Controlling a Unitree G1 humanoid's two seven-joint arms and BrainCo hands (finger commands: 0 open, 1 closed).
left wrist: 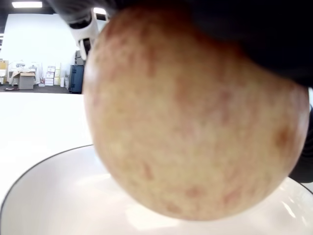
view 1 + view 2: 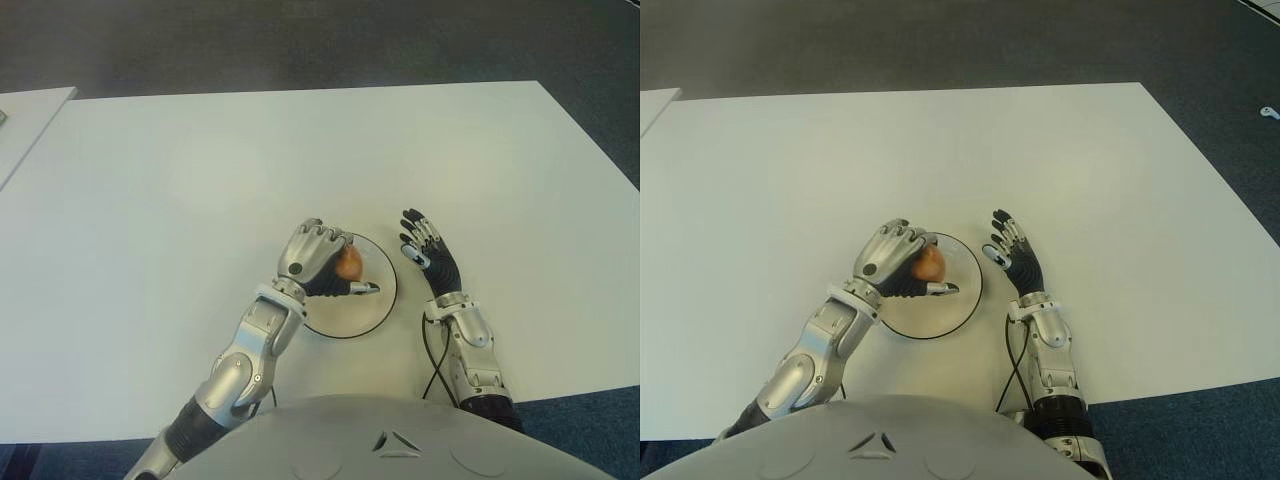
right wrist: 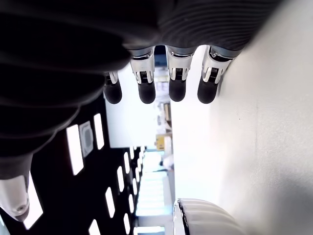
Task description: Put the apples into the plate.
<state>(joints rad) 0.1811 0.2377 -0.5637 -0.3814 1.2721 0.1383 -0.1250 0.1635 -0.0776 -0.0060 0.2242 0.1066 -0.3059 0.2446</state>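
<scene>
No brand names or readable writing anywhere that I can spot, just plain surfaces. Taking the white plate (image 2: pixel 372 308) with its thin dark rim as the landmark: it sits near the robot's edge of a big white table (image 2: pixel 200 170), and the left robot hand (image 2: pixel 318 260) is right over the plate's left part with its fingers curled around the one apple (image 2: pixel 348 263) in view. The apple is a yellowish one with reddish speckles, and in the left wrist view it fills nearly the whole picture with the plate's white inside right below it; I can't tell if it's actually touching the plate or held just above. The right robot hand (image 2: pixel 428 254) shows just beside the plate on its right side, fingers (image 3: pixel 177 92) stretched out straight and holding nothing, palm side turned toward the plate. A black cable (image 2: pixel 432 362) runs along the right forearm, on the side toward the plate. Left of the plate, well apart, the corner of a second white table (image 2: pixel 30 115) pokes in, and dark carpet floor (image 2: pixel 320 40) lies beyond the table's far edge.
</scene>
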